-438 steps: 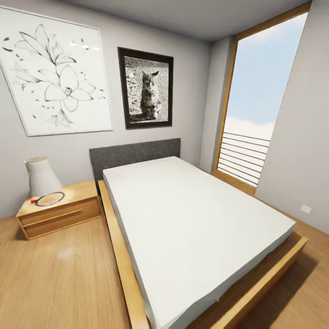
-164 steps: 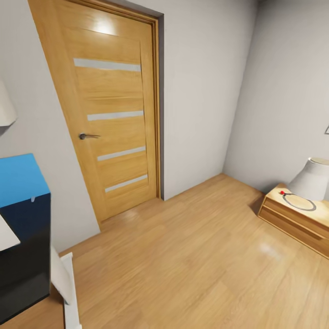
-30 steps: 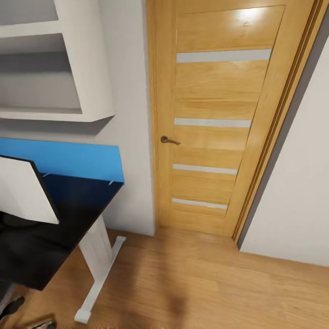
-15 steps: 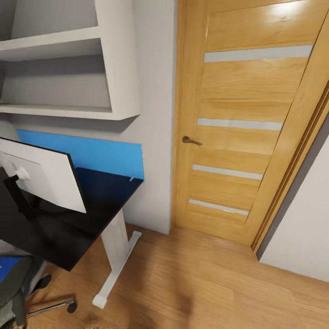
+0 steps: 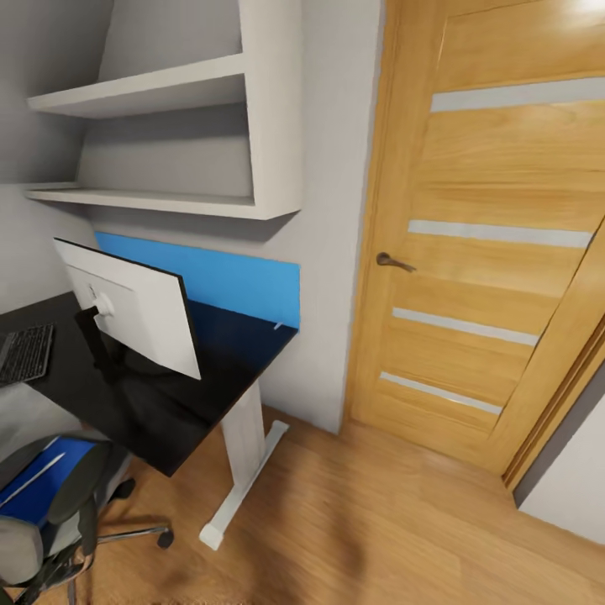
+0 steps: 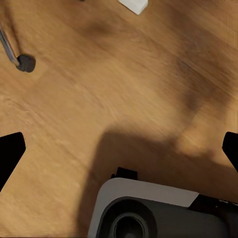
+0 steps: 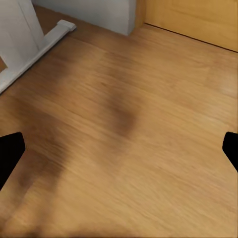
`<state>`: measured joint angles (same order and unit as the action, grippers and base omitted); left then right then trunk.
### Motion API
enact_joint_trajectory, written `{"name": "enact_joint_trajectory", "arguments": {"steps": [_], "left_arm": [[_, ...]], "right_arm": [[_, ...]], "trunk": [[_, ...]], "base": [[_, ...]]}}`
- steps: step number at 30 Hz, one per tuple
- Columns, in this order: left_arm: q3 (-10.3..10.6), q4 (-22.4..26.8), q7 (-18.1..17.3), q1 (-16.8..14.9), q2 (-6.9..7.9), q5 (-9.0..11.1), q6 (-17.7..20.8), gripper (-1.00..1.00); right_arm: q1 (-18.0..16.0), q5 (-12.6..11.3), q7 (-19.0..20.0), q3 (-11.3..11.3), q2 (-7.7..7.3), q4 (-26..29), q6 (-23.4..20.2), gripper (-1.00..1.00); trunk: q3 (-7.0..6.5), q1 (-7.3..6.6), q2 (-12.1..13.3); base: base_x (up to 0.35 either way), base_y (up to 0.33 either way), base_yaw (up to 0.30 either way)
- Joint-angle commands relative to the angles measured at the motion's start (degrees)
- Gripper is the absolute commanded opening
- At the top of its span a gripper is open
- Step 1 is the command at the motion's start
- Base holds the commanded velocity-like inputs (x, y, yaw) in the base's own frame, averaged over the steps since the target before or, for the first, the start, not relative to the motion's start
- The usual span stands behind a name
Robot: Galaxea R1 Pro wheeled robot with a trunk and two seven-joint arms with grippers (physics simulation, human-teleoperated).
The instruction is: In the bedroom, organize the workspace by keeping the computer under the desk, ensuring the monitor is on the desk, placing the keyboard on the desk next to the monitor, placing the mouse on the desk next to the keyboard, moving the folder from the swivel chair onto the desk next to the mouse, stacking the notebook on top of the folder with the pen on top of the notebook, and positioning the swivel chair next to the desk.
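1. Our left fingers [image 6: 11,157] show as two dark tips at opposite edges of the left wrist view, spread wide and released, with nothing between them
2. Below them lies bare wooden floor [image 6: 124,84], with a chair caster [image 6: 25,63] and the end of a white foot [image 6: 134,5] near the far edge; part of our own grey base [image 6: 148,210] sits at the near edge
3. Our right fingers [image 7: 11,148] are likewise spread wide and released, gripping nothing, over the same floor
4. Past them the right wrist view shows the white leg of the worktop [image 7: 25,34] and its foot bar, then a grey wall corner and the bottom of the wooden door [image 7: 198,20]
5. In the head view, the black worktop [image 5: 168,412] stands at the left against the wall, backed by a blue wall panel [image 5: 227,281]
6. The monitor [image 5: 134,307] stands upright on the worktop, its pale back turned to us (the screen side is hidden)
7. The keyboard [image 5: 23,353] lies flat on the worktop near the left edge of the view, beside the monitor's stand
8. The swivel chair [image 5: 50,512] sits in front of the worktop at lower left, and the blue folder [image 5: 42,487] lies on its seat, with a thin pale line across it that we cannot identify
9. White wall shelves [image 5: 185,143] hang above the worktop, and the wooden door [image 5: 496,252] with a dark handle [image 5: 393,262] fills the right side
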<state>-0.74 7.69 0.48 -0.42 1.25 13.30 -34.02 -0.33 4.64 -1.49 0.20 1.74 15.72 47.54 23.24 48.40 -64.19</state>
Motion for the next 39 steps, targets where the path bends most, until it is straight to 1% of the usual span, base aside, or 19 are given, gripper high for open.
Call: {"name": "enact_joint_trajectory", "arguments": {"steps": [1, 8, 15, 18, 21, 26, 39], "left_arm": [[-0.05, -0.04, 0.05, -0.04, 0.01, -0.03, -0.17, 1.00], [-0.05, -0.04, 0.05, -0.02, 0.06, 0.00, -0.17, 1.00], [-0.05, -0.04, 0.05, -0.03, 0.08, 0.05, -0.45, 1.00], [-0.05, -0.04, 0.05, -0.02, 0.19, 0.05, -1.41, 1.00], [-0.10, -0.17, 0.10, -0.05, 0.27, 0.11, -3.52, 1.00], [-0.13, -0.99, 0.13, -0.03, 0.31, 0.14, -5.74, 1.00], [-0.08, -1.42, 0.09, -0.02, 0.33, 0.15, -6.55, 1.00]], "right_arm": [[-0.02, 0.38, -0.16, -0.05, 0.01, -0.02, 0.14, 1.00], [-0.02, 0.37, -0.18, -0.06, 0.00, -0.15, 0.23, 1.00], [-0.02, 0.37, -0.18, -0.09, 0.00, -0.16, 0.86, 1.00], [-0.02, 0.37, -0.18, -0.10, 0.00, -0.16, 1.56, 1.00], [-0.02, 0.37, -0.16, -0.11, 0.01, -0.16, 2.24, 1.00], [-0.02, 0.37, -0.15, -0.11, 0.01, -0.16, 2.60, 1.00], [-0.02, 0.37, -0.10, -0.11, 0.01, -0.24, 2.73, 1.00]], "trunk": [[0.06, 0.00, -0.04], [0.06, 0.00, -0.04], [0.06, 0.00, -0.04], [0.06, 0.00, -0.04], [0.06, 0.00, -0.04], [0.06, 0.00, -0.04], [0.06, 0.00, -0.04]], "base": [[0.000, -0.073, 0.287], [0.000, -0.140, 0.287], [0.000, -0.054, 0.288], [0.000, -0.016, 0.288], [0.000, -0.007, 0.288], [0.000, -0.003, 0.288], [0.000, 0.000, 0.288]]}}
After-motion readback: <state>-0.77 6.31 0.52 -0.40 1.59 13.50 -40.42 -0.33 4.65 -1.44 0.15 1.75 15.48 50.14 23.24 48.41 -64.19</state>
